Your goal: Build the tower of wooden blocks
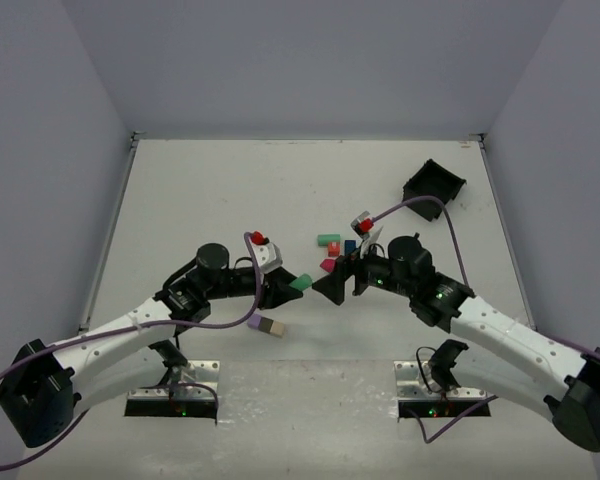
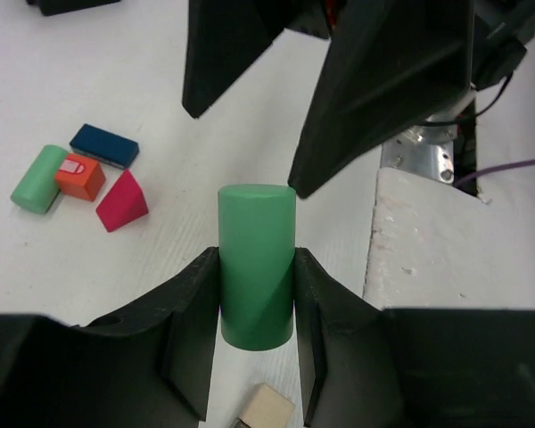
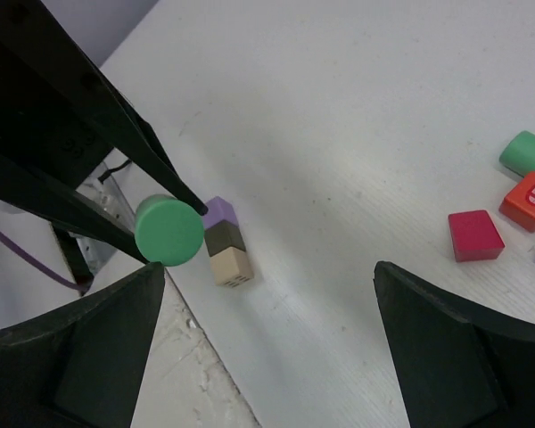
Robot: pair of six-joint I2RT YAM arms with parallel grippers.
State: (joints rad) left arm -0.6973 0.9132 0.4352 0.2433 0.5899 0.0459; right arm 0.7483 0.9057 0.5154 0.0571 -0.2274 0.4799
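My left gripper [image 1: 288,285] [image 2: 257,267] is shut on a green wooden cylinder [image 1: 300,283] [image 2: 257,241] [image 3: 168,231], held above the table with its free end pointing at the right gripper. My right gripper [image 1: 332,285] [image 3: 269,267] faces it, a short way off, open wide and empty. Loose wood blocks lie behind them: a green one [image 1: 328,241] [image 2: 37,178], a red one [image 1: 333,250] [image 2: 80,176], a blue one [image 1: 350,245] [image 2: 104,145] and a magenta wedge [image 1: 327,265] [image 2: 122,202]. A joined purple, dark and tan piece [image 1: 273,326] [image 3: 223,242] rests under the cylinder. No tower shows.
A square black bin [image 1: 433,185] sits at the back right. The two arm bases [image 1: 175,385] [image 1: 445,385] are bolted at the near edge, with purple cables looping over the arms. Walls close the table at left, back and right.
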